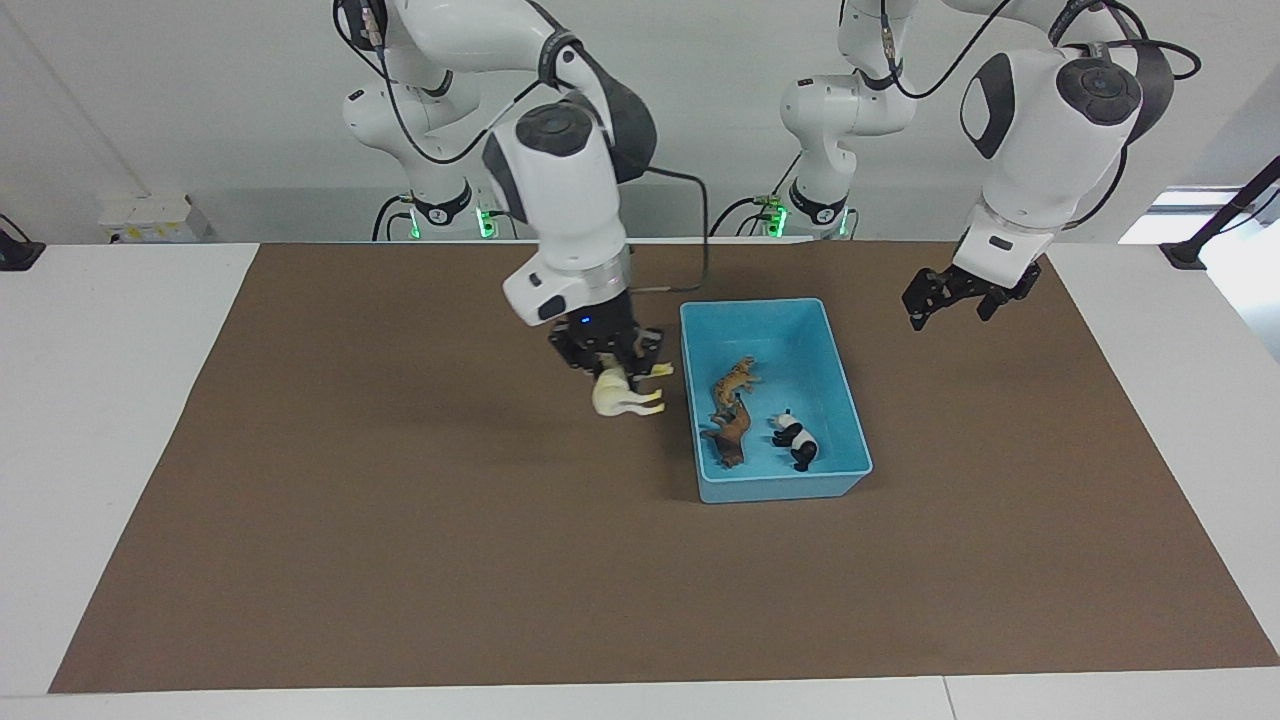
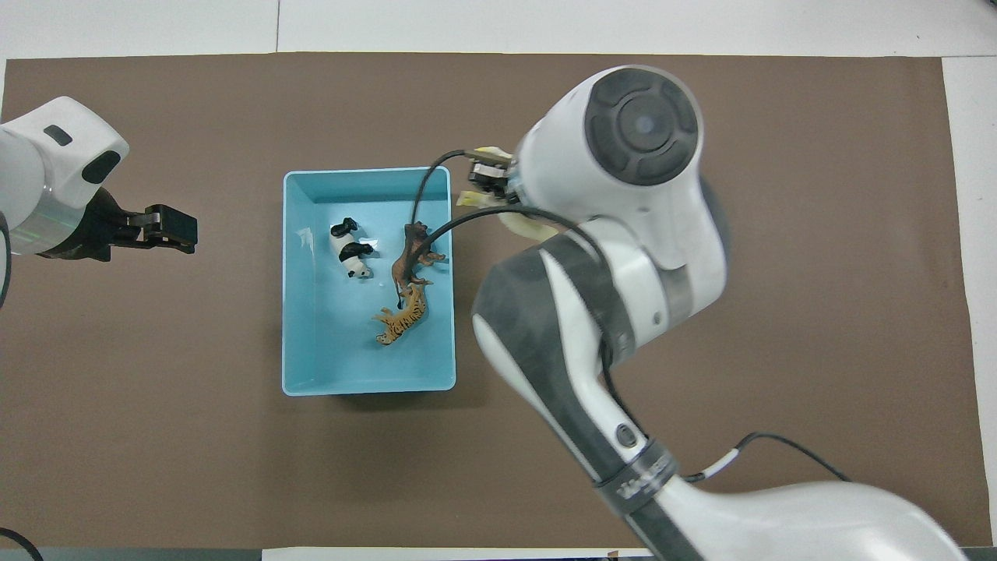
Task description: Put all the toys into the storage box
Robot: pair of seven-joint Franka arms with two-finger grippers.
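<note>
The light blue storage box [image 1: 835, 385] [image 2: 311, 351] stands on the brown mat. In it lie the orange striped tiger [image 1: 734, 377] [image 2: 403, 318], the brown lion [image 1: 731, 432] [image 2: 410, 253] and the black-and-white panda [image 1: 796, 438] [image 2: 350, 248]. My right gripper [image 1: 608, 362] is shut on the cream-white horse [image 1: 622, 392] and holds it above the mat, just beside the box's wall toward the right arm's end. In the overhead view the right arm hides most of the horse [image 2: 526, 226]. My left gripper [image 1: 955, 300] [image 2: 175, 230] hangs over the mat toward the left arm's end, holding nothing.
The brown mat [image 1: 400, 560] covers most of the white table [image 1: 100, 400]. A black stand foot [image 1: 1190, 250] sits at the table's corner near the left arm's base.
</note>
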